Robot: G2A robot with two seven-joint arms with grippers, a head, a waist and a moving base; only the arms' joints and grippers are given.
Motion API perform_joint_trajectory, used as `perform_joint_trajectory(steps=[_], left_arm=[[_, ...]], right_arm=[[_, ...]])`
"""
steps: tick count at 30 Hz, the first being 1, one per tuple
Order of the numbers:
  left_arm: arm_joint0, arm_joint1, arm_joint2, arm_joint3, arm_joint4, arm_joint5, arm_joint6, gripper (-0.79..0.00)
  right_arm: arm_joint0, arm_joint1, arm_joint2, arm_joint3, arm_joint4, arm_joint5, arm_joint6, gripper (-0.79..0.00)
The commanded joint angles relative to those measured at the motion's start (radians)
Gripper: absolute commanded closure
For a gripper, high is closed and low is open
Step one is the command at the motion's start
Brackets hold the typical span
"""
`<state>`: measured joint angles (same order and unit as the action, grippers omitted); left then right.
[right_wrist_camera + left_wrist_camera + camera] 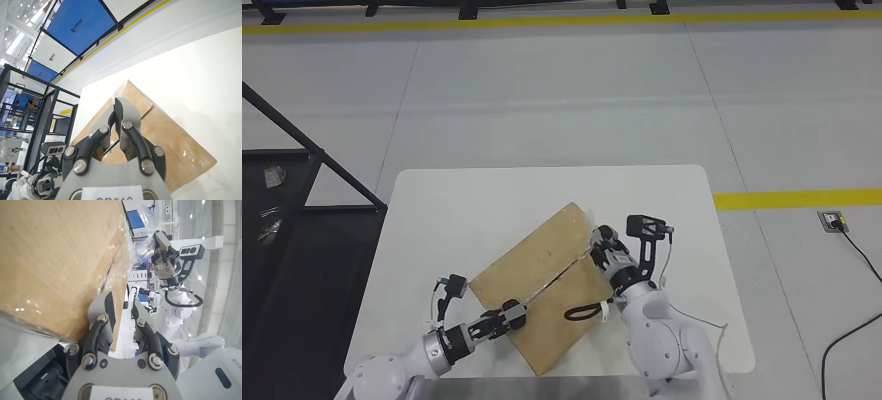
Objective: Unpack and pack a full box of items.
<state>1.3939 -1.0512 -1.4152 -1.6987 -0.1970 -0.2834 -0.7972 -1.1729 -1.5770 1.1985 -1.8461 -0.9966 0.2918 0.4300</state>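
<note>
From above, the cardboard box [552,325] lies shut and cornerwise on the white table [492,205], toward the robot's side. The left claw [512,316] is at the box's near left edge. The right claw [599,240] sits over the far end of the seam that runs across the top. A thin pale line stretches along that seam between the two claws. Seen from the left wrist, the left claw [122,302] stands open at the box's corner. One pad is against the cardboard and the edge of a flap runs down between the two fingers. Farther off, the right claw [157,240] is raised, with a crumpled strip of clear tape [146,222] leading up to it from the box. From the right wrist, the right claw's black pads are pressed together above the box's seam, so it looks to be pinching that tape.
</note>
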Motion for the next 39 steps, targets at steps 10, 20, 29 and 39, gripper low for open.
perform_joint_trajectory(steps=[10, 20, 29, 39], left_arm=[[-0.007, 0.001, 0.006, 0.011, -0.008, -0.006, -0.001, -0.280], [-0.009, 0.002, 0.008, 0.014, -0.014, -0.009, -0.008, -0.271], [-0.006, 0.003, 0.011, 0.013, -0.016, -0.009, -0.008, -0.262], [-0.006, 0.005, 0.012, 0.010, -0.019, -0.009, -0.012, -0.252]], right_arm=[[0.050, -0.004, -0.001, 0.041, 0.009, 0.066, 0.007, -0.459], [0.062, -0.005, 0.025, 0.047, 0.039, 0.110, -0.008, -0.471], [0.011, -0.004, 0.032, -0.003, 0.129, 0.008, -0.082, -0.665], [-0.022, 0.027, 0.114, -0.040, 0.309, -0.280, 0.183, -0.785]])
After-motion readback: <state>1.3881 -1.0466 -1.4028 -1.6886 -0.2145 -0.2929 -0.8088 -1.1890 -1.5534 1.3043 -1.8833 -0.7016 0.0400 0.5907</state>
